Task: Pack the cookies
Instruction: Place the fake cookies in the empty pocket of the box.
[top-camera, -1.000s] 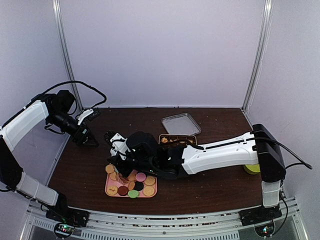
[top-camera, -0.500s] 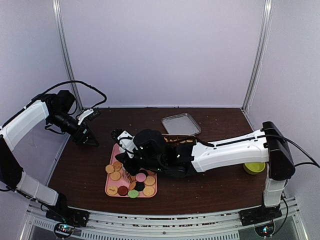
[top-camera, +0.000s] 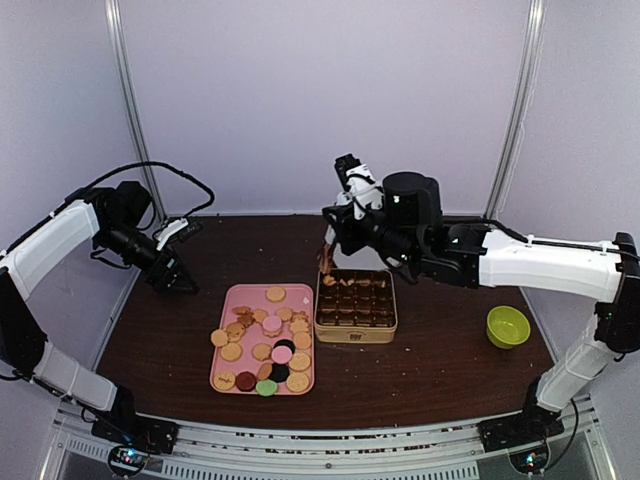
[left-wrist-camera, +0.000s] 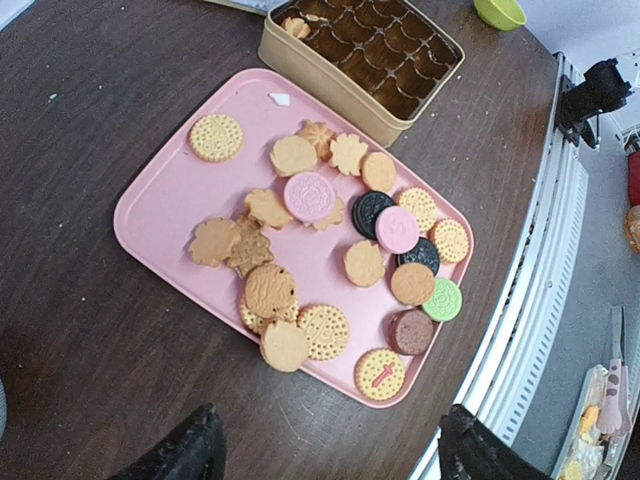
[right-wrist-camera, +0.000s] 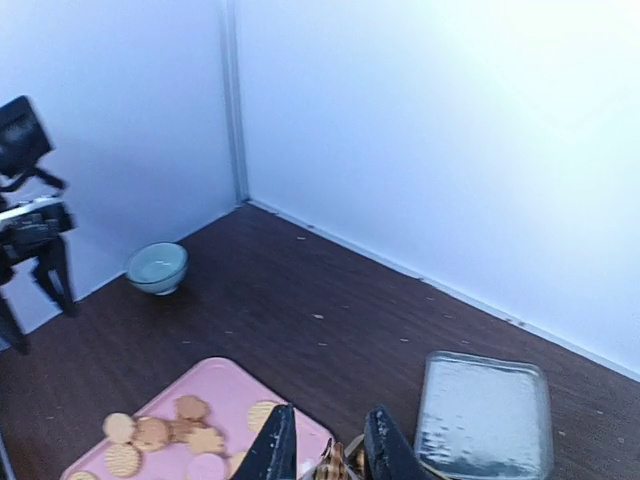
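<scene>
Pinching a tan cookie (right-wrist-camera: 335, 462), half cropped in its wrist view, the right gripper (right-wrist-camera: 329, 420) hangs over the tin (top-camera: 355, 326); left gripper (left-wrist-camera: 330, 438) gapes empty.

Green bowl (top-camera: 508, 326) sits at my right on the dark tabletop (top-camera: 440, 370); clear lid (right-wrist-camera: 485, 415) and pale bowl (right-wrist-camera: 156, 267) lie well apart.

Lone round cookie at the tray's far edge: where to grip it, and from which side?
Best pinch the lone cookie across its rim, from straight above. It lies flat on the pink tray, apart from the other cookies, with bare tray all round it.
</scene>
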